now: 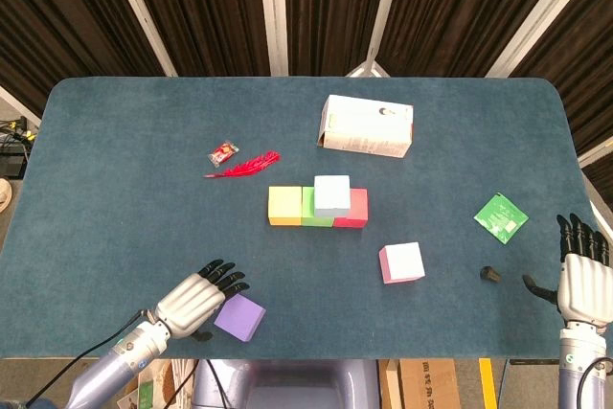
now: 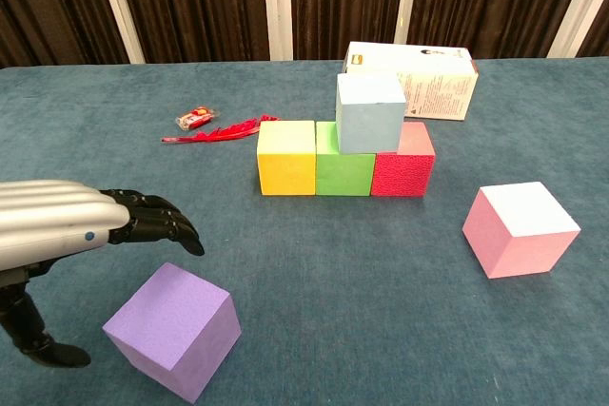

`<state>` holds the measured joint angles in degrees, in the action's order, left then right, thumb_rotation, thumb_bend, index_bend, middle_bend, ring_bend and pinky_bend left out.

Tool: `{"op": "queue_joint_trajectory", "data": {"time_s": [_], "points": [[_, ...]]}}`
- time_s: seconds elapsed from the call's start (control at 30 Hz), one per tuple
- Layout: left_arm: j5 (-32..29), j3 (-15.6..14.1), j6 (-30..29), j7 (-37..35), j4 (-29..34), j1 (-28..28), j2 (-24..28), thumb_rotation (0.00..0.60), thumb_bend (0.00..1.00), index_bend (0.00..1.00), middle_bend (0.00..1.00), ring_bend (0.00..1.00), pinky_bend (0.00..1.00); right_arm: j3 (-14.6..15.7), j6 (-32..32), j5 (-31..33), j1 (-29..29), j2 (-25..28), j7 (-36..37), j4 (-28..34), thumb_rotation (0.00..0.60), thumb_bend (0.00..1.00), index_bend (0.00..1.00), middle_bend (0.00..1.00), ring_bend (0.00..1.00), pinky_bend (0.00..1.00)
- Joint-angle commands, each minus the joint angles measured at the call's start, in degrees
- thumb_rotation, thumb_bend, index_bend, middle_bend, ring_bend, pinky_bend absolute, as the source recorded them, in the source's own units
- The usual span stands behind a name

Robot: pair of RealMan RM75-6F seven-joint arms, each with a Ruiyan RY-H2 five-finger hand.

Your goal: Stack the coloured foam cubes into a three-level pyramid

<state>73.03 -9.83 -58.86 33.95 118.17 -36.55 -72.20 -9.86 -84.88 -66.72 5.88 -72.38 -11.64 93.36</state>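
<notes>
A: Head view, status of the build?

B: The base row is complete: yellow cube (image 1: 284,206), green cube (image 1: 308,205) and red cube (image 1: 355,209) sit side by side, touching. The light blue cube (image 1: 332,194) rests on the second level, over the green–red seam. The pink cube (image 1: 401,262) and purple cube (image 1: 239,317) lie loose on the table (image 1: 124,141).

A: Hands?

B: The left hand (image 1: 193,296) hovers just beside the purple cube, fingers extended, holding nothing. The right hand (image 1: 579,270) stands well apart at the table edge, fingers spread, empty.

A: Chest view?

B: It confirms the left hand (image 2: 67,230) above and left of the purple cube (image 2: 173,330), not gripping. The right hand is out of frame. Judged remaining: one second-level cube and the top cube.
</notes>
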Motion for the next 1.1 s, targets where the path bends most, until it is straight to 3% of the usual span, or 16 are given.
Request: {"op": "queue_joint_trajectory", "data": {"time_s": [0.03,0.43,1.1], "points": [[3.7,-1.1,-2.4,-1.9,-1.1,2.3,-0.8,0.600,0.20,0.17,0.10,0.00,0.00,-0.1,0.2,0.3,-0.1,0.1,-0.1,0.2,0.600,0.17,0.00,0.00,0.00,0.00],[8.9,-1.6,-5.1,-3.1,-3.1,5.7,-1.6,0.600,0.20,0.17,0.11,0.00,0.00,-0.5,2.2,1.6,-0.2,1.3,0.9,2.1,0.600,0.17,0.00,0.00,0.00,0.00],[4.6,2.1,-1.9,2.0,-2.9,5.5,-6.3,0.600,0.27,0.20,0.15,0.00,0.00,-1.3,2.2,2.3,-0.5,1.5,1.3,1.9,0.600,0.17,0.00,0.00,0.00,0.00]]}}
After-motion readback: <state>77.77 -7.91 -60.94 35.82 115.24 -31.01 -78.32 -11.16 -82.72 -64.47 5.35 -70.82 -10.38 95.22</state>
